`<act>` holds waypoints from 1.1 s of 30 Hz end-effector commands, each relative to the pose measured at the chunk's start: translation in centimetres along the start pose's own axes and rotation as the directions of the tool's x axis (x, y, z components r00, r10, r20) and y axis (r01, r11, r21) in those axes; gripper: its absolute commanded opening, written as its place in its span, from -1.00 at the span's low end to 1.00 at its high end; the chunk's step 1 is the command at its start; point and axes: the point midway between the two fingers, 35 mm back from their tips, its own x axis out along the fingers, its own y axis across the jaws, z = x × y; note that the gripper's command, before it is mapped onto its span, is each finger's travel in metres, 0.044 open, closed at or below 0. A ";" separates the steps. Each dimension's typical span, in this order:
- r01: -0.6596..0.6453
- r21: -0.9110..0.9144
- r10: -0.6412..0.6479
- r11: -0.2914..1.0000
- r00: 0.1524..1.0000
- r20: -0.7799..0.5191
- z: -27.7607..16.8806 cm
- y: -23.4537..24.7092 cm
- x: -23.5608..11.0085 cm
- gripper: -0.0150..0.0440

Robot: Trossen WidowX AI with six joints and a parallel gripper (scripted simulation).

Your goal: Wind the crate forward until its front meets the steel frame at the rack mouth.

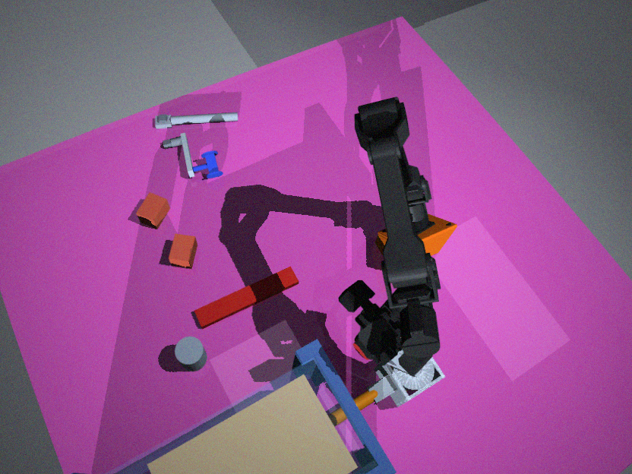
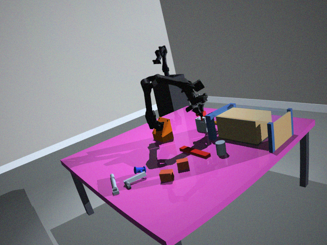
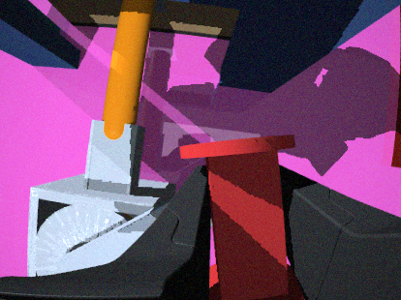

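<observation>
1. Overhead, the gripper (image 1: 380, 337) is seen poised above the grey winch (image 1: 416, 382), which sits near the bench (image 1: 500, 178) edge where the blue steel frame (image 1: 342, 390) stands. An orange strap (image 1: 352, 407) is run from the winch through the frame to the tan crate (image 1: 253, 432), so that winding draws the crate forward. Unused tools, among them a blue-knobbed crank (image 1: 197, 162) and a grey bar (image 1: 196, 118), are left near the opposite corner.

2. From outside, the arm is shown bent down over the winch (image 2: 201, 125), a red knob (image 2: 202, 112) visible at the fingertips. The crate (image 2: 239, 125) is seen lying flat inside the guard cubby; whether its front touches the frame (image 2: 210, 126) cannot be told.

3. At the wrist, the fingers are shown closed partway on the red handle knob (image 3: 242, 204), held upright so the crank can be swept round. The strap (image 3: 126, 72) is seen leading straight from the winch (image 3: 91, 223) to the frame's mouth.
</observation>
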 end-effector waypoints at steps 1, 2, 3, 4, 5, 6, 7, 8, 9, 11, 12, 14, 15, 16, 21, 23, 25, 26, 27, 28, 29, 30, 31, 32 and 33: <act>-0.011 0.022 0.011 1.000 1.000 0.004 1.0 0.6 0.6 -0.49; -0.011 0.022 0.011 1.000 1.000 0.004 1.0 0.7 0.6 -0.49; -0.011 0.022 0.011 1.000 1.000 0.004 1.2 0.7 0.6 -0.49; -0.011 0.022 0.011 1.000 1.000 0.004 1.2 0.8 0.7 -0.49; -0.011 0.022 0.011 1.000 1.000 0.004 1.3 0.9 0.7 -0.49; -0.011 0.022 0.011 1.000 1.000 0.004 1.4 0.9 0.8 -0.49; -0.011 0.022 0.011 1.000 1.000 0.004 1.5 1.0 0.8 -0.49; -0.011 0.022 0.011 1.000 1.000 0.004 1.6 1.1 0.8 -0.49; -0.011 0.022 0.011 1.000 1.000 0.004 1.7 1.2 0.9 -0.49; -0.011 0.022 0.011 1.000 1.000 0.005 1.9 1.3 1.0 -0.49; -0.011 0.022 0.011 1.000 1.000 0.005 1.9 1.4 1.0 -0.49; -0.011 0.022 0.011 1.000 1.000 0.005 2.1 1.5 1.1 -0.49; -0.012 0.022 0.011 1.000 1.000 0.005 2.2 1.6 1.1 -0.49; -0.012 0.022 0.011 1.000 1.000 0.005 2.3 1.7 1.1 -0.49; -0.012 0.023 0.012 1.000 1.000 0.005 2.7 2.2 1.3 -0.49; -0.012 0.023 0.012 1.000 1.000 0.005 2.9 2.3 1.4 -0.49; -0.012 0.023 0.012 1.000 1.000 0.005 3.0 2.5 1.4 -0.49; -0.012 0.023 0.012 1.000 1.000 0.005 3.1 2.6 1.4 -0.49; -0.012 0.023 0.012 1.000 1.000 0.005 3.1 2.7 1.5 -0.49; -0.012 0.023 0.012 1.000 1.000 0.005 3.2 2.8 1.5 -0.49; -0.012 0.023 0.012 1.000 1.000 0.005 3.3 2.9 1.5 -0.49; -0.012 0.023 0.012 1.000 1.000 0.005 3.3 3.0 1.6 -0.49; -0.012 0.023 0.012 1.000 1.000 0.005 3.4 3.1 1.6 -0.49; -0.012 0.023 0.012 1.000 1.000 0.006 3.5 3.2 1.6 -0.49; -0.012 0.023 0.012 1.000 1.000 0.006 3.6 3.3 1.6 -0.49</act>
